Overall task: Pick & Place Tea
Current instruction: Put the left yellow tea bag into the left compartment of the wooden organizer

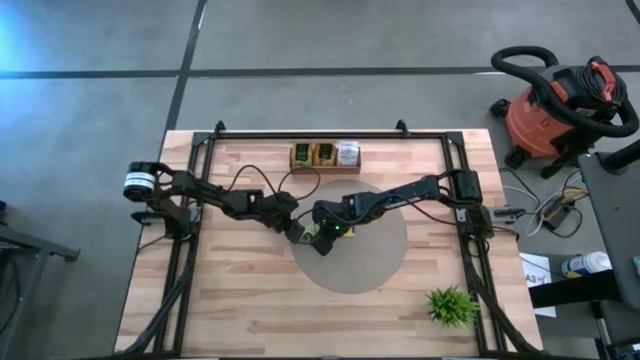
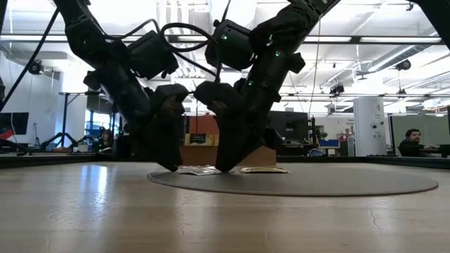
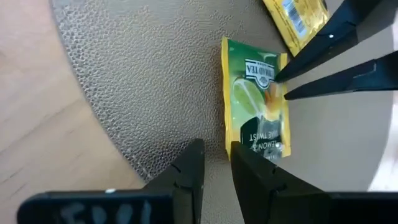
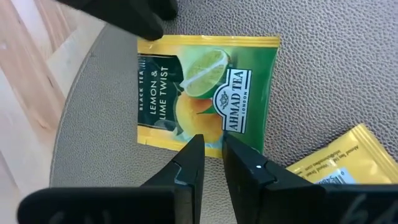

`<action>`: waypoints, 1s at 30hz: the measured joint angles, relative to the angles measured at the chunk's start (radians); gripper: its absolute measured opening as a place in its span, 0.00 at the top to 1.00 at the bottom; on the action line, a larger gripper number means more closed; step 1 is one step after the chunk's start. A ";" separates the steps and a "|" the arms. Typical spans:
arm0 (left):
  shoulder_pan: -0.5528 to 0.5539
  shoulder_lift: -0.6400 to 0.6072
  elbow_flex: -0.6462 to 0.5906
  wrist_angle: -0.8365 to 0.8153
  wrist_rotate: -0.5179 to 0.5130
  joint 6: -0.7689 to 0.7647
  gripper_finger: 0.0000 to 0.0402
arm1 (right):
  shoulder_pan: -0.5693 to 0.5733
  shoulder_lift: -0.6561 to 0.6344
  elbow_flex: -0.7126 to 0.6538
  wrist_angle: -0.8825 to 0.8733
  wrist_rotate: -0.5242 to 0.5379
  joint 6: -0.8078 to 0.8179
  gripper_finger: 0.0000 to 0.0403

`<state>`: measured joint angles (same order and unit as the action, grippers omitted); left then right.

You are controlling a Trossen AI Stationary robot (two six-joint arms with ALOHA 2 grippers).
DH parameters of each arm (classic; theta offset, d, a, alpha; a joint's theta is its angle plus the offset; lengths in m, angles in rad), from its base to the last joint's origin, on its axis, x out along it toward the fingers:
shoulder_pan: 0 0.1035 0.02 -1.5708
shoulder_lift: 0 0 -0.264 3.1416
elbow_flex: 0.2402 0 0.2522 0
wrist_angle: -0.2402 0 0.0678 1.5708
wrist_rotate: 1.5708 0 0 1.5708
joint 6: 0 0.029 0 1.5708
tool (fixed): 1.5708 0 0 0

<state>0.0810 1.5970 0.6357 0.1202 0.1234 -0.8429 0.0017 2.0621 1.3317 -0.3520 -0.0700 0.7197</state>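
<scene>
Your two dark arms, up close.
Matte black links on both, looping black cables, green lights glowing on the right arm (image 1: 400, 195), a silver-white cylinder capping the left arm (image 1: 200, 192).
</scene>
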 joint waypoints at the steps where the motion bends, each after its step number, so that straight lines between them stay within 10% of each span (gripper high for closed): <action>1: 0.000 0.000 0.000 0.004 0.011 -0.001 0.80 | 0.000 0.000 -0.002 0.002 -0.002 0.004 0.85; 30: -0.017 0.013 0.000 0.172 0.102 0.015 0.80 | -0.006 0.001 -0.014 0.101 0.010 0.089 0.85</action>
<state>0.0642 1.6098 0.6357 0.2926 0.2256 -0.8275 -0.0048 2.0628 1.3178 -0.2506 -0.0601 0.8092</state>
